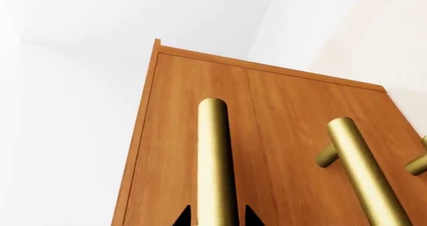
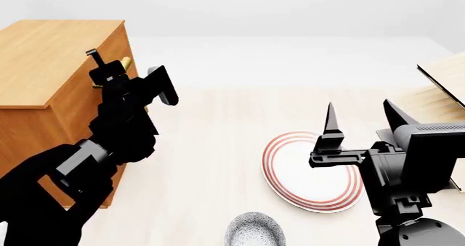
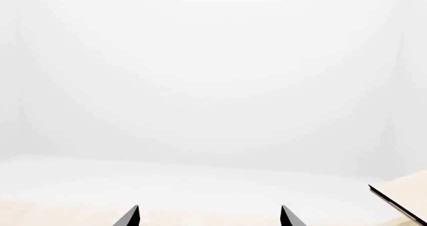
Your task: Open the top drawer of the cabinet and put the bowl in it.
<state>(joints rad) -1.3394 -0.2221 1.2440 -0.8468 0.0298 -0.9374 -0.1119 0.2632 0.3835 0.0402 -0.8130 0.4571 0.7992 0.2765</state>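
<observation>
My left claw (image 1: 215, 217) sits at the front of the boxy orange-brown wooden cabinet (image 2: 51, 55), which stands at the left edge of the pale worktop (image 2: 210, 142). In the left wrist view its two dark tips stand either side of a brass bar handle (image 1: 215, 161), close against it; whether they press on it I cannot tell. I take this bar for the top drawer's handle, but the drawer seams are not visible, so that is a guess.

The right claw (image 2: 361, 121) hangs with its tips well apart over the flat white plate with red rings (image 2: 312, 172), holding nothing.

The small speckled blue-grey and white bowl (image 2: 254, 231) rests at the near edge of the worktop, just beside the plate and well apart from the cabinet.

Risks, as I judge them: pulling with a loose hold would let the round bar slip out; if I am on the wrong bar, a lower drawer opens; an off-axis pull could jam the drawer.

Count: one cabinet, three handles in the wrist view, one bowl, one plate, one pale tilted-board rack (image 2: 445, 77) at the right edge, two claws.
</observation>
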